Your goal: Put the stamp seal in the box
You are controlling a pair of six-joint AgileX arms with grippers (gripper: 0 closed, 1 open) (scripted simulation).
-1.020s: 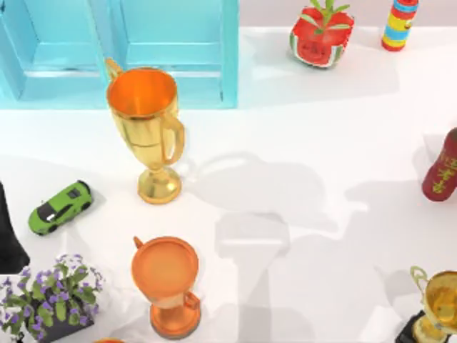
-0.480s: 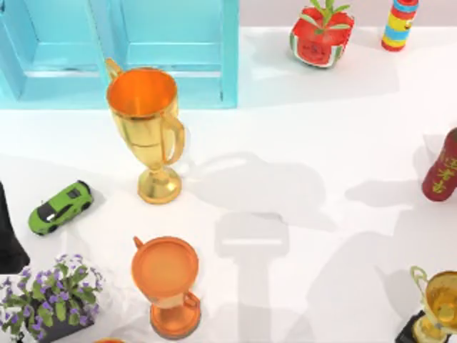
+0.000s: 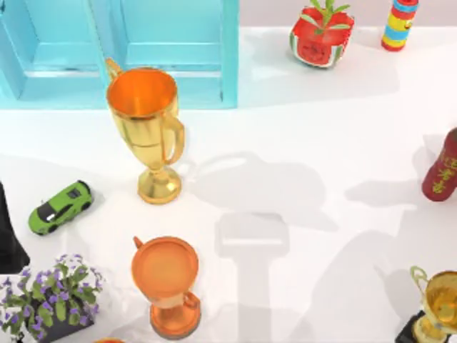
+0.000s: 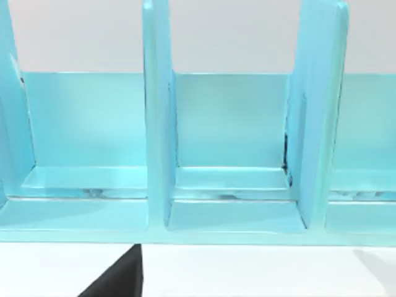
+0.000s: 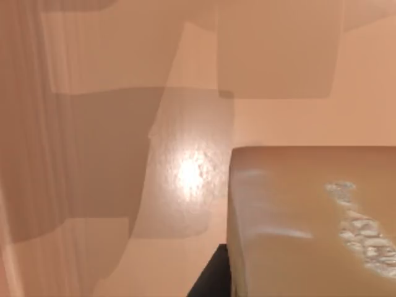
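The stamp seal (image 5: 309,223), a tan block with faint white marks on one face, looms close in the right wrist view, raised above the table's shadowed surface. A dark finger (image 5: 213,279) of my right gripper lies against its lower edge, which reads as the gripper shut on it. The box (image 3: 228,50) is a light blue open case with upright dividers at the table's back left. The left wrist view faces its compartments (image 4: 158,124). My left arm (image 3: 7,243) sits at the left edge.
A gold trophy (image 3: 146,128) stands just in front of the box, an orange cup (image 3: 166,282) nearer the front. A green toy car (image 3: 61,207) and flower pot (image 3: 53,296) sit left. A dark red cylinder (image 3: 443,168), watermelon planter (image 3: 321,36), striped bottle (image 3: 400,25) and second trophy (image 3: 435,307) stand right.
The arm shadows on the right half of the table have shifted slightly. No object on the table has moved.
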